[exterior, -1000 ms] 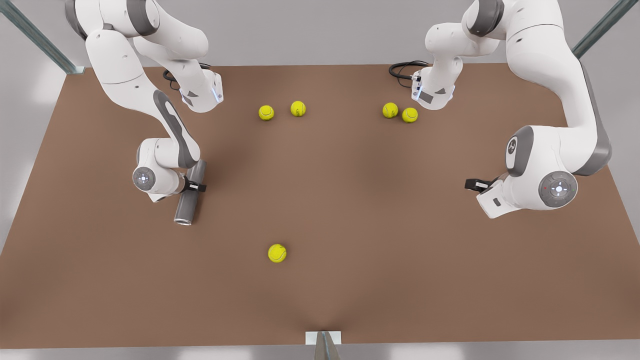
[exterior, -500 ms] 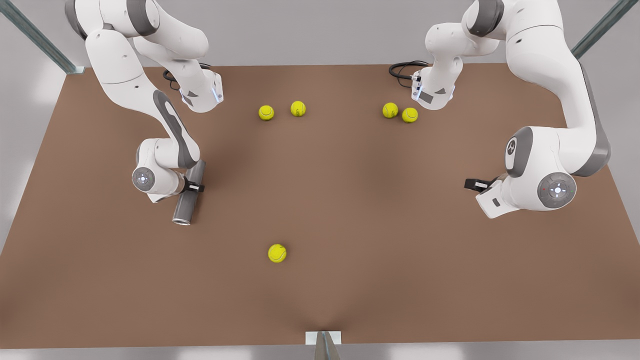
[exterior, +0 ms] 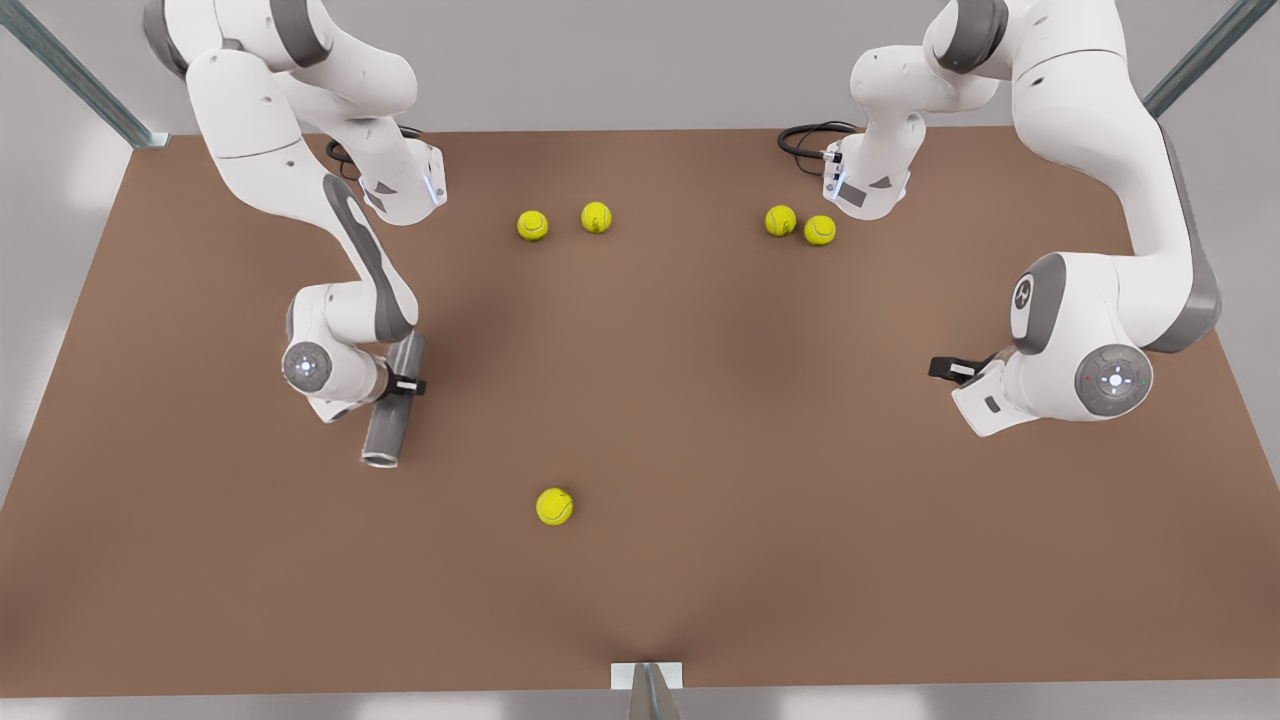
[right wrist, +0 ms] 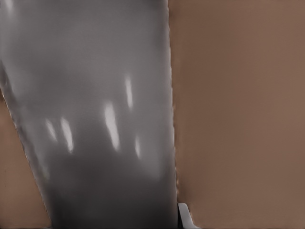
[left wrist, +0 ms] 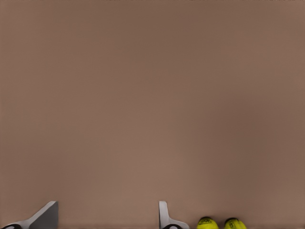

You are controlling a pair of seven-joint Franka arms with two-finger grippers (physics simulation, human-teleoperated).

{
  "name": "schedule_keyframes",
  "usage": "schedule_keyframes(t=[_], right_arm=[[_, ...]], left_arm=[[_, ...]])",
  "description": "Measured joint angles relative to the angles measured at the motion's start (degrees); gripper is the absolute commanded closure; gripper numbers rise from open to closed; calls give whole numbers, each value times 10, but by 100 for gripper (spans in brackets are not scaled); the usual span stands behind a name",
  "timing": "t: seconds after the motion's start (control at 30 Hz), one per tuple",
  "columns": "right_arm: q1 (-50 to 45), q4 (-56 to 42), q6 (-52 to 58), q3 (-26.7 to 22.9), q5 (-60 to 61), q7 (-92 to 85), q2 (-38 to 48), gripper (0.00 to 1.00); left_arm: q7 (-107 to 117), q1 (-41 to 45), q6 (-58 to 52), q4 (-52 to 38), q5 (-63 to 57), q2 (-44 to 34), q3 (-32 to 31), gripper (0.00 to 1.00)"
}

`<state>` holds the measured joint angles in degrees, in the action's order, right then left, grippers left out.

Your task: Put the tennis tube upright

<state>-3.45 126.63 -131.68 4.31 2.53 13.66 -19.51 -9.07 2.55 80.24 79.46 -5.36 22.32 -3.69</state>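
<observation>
The long dark grey tennis tube [exterior: 393, 405] with its silvery rim is held just off the brown table [exterior: 700, 400], well off toward the front view's left, its rimmed end pointing toward the table's near edge and the body slightly slanted. The right gripper [exterior: 404, 383] is clamped across the tube's middle, one black finger visible over its far side, and the right wrist view looks straight onto the tube's glossy grey wall [right wrist: 95, 119] with the table beside it. The left gripper [exterior: 950, 369] hangs over bare table far from the tube, toward the front view's right, waiting; its fingers [left wrist: 164, 214] stand wide apart with nothing between them. A single yellow tennis ball [exterior: 554, 506] sits nearest the tube, just beyond its rimmed end and toward the table's middle. Two pairs of yellow balls lie farther from the tube along the table's far side, one pair [exterior: 564, 220] closer to it and the other pair [exterior: 800, 225] beyond
</observation>
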Motion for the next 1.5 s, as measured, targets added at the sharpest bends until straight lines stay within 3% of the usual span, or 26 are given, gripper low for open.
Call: schedule_keyframes(t=[0.57, 0.7, 0.77, 1.1, 1.2, 1.5], right_arm=[[-251, -173, 13, -5, 42, -1, -67, 24], [-295, -232, 18, -17, 35, -27, -102, 24], [-338, -274, 18, -46, 35, -59, -134, 24], [-421, -376, 12, -72, 17, -234, -196, 22], [-448, -378, 10, -99, 17, -279, -202, 21], [-474, -399, 4, -105, -29, -361, -232, 21]], left_arm=[[0, 0, -4, 2, 0, -1, 0, 0], [-1, 0, -4, 2, 0, -1, 0, 0], [-1, 0, -4, 2, 0, -1, 0, 0], [-1, 0, -4, 3, 0, 0, 0, 0], [-1, 0, -4, 3, 0, 0, 0, 0], [-1, -1, -2, 3, 0, 2, 0, 0]])
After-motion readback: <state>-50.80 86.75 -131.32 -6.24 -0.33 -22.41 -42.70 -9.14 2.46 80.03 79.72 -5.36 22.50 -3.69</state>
